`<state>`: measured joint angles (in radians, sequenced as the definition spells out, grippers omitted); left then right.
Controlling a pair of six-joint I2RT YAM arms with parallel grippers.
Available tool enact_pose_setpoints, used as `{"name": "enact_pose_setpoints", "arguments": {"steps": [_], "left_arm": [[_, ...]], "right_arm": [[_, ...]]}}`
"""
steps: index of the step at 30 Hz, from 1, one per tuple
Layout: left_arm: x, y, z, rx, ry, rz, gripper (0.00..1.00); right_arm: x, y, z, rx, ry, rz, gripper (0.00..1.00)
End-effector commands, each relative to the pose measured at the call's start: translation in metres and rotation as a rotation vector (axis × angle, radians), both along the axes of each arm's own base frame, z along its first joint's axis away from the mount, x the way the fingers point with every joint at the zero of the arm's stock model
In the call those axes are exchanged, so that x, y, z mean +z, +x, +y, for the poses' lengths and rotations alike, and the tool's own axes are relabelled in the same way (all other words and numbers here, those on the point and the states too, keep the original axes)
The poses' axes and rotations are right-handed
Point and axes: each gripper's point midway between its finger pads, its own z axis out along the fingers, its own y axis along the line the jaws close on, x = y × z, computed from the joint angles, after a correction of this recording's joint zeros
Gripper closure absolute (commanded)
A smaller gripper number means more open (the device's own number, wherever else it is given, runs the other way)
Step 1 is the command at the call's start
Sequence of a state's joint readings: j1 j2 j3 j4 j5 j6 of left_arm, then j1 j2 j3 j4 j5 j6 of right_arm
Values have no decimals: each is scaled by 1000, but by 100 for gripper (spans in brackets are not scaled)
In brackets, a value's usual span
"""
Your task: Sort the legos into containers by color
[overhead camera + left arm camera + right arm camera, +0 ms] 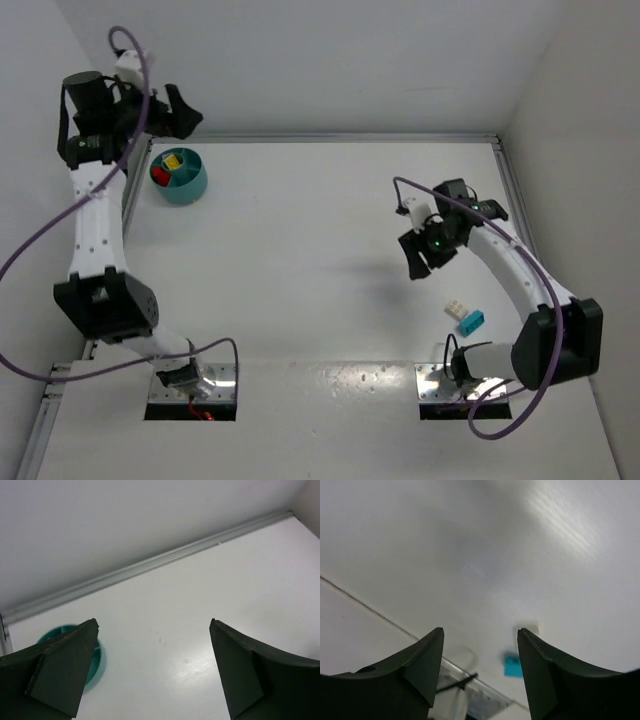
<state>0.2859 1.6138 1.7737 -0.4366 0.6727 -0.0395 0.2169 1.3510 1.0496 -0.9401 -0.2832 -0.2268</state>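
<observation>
The teal bowl [192, 187] sits near the far left corner of the counter [320, 220]. A yellow brick [173, 160] lies in one of its compartments and a red brick [159, 177] in the one beside it, toward the left edge. The left tool [154, 630] hangs above the far left corner, just beyond the bowl. Its jaws are spread wide with nothing between them (the bowl's rim peeks out behind one finger in the left wrist view). The right tool [480, 632] hovers over the right half of the counter, jaws apart and empty. Near the near right corner a cyan brick [471, 322] and a pale brick [457, 309] lie just beside each other, well apart from the bowl.
</observation>
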Motion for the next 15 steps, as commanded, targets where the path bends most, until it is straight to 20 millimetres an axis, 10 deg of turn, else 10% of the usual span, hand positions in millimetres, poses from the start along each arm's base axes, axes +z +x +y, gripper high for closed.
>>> {"name": "enact_pose_setpoints", "arguments": {"steps": [1,6,15], "left_arm": [[-16,-51,-53,-114,204,37,0],[-35,-95,-107,-216,242,59,0],[-85,-145,-144,-348,258,77,0]], "right_arm": [[-3,-16,-65,9,-223,-38,38],[-11,-46,-117,109,-421,-48,30],[-51,-67,-135,336,-478,101,40]]}}
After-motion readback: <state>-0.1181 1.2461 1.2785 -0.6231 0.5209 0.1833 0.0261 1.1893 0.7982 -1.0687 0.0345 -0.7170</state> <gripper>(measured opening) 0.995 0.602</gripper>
